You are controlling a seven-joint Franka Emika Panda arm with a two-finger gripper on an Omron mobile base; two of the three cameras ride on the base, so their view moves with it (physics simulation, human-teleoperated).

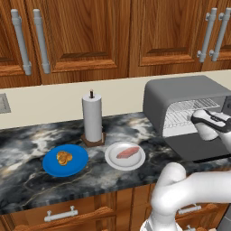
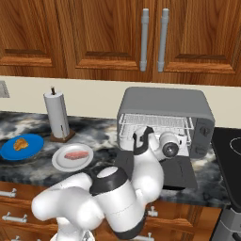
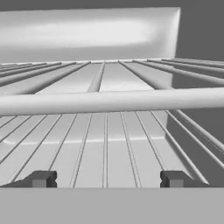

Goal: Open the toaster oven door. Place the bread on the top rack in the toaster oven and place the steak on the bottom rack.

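Gripper (image 3: 106,178) spread, empty, at toaster oven (image 2: 164,106) mouth over dropped toaster oven door (image 1: 203,146). Bread (image 1: 64,157) on blue plate (image 1: 79,166), steak (image 1: 128,152) on white plate (image 1: 113,161), near tabletop (image 1: 27,149) front edge.

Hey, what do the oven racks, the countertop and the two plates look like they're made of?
Racks: thin silver wire, likely bare metal. Countertop: polished dark stone, marble-like, with pale veins. Blue plate and white plate: smooth and glossy, ceramic or plastic; can't tell.
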